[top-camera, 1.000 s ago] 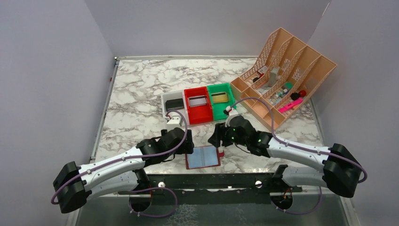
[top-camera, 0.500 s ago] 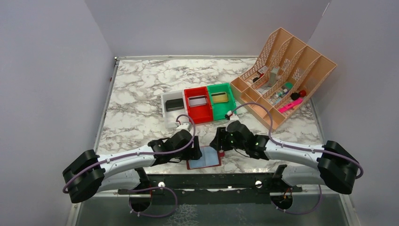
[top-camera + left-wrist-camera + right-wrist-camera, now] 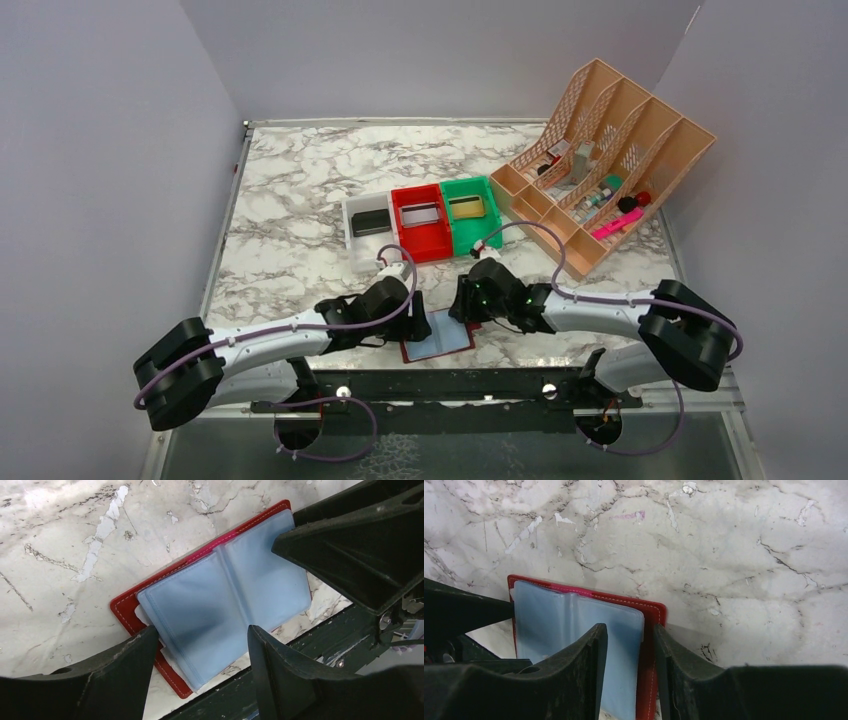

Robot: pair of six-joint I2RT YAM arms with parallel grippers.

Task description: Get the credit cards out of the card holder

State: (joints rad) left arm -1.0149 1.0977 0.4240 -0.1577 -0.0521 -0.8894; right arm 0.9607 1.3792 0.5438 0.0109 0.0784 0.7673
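The card holder [image 3: 440, 342] lies open at the table's near edge, dark red with light-blue pockets up; no card shows in them. In the left wrist view the holder [image 3: 225, 595] lies under my open left gripper [image 3: 201, 630], whose fingers stand over its near left corner. My right gripper [image 3: 629, 630] is narrowly open, with the holder's [image 3: 574, 620] right edge between its fingers. In the top view the left gripper [image 3: 418, 326] and right gripper [image 3: 463, 306] flank the holder. A black card [image 3: 369, 221], a grey card [image 3: 421, 214] and a gold card [image 3: 466, 207] lie in the bins.
A white bin [image 3: 349, 212], a red bin [image 3: 425, 243] and a green bin [image 3: 470, 237] stand in a row mid-table. An orange slatted organiser [image 3: 610, 150] with small items fills the back right. A black rail [image 3: 450, 382] runs just below the holder.
Both grippers have come down and closed in on the holder, the left from its left, the right onto its right edge. The holder has slid slightly to the right and turned a little.
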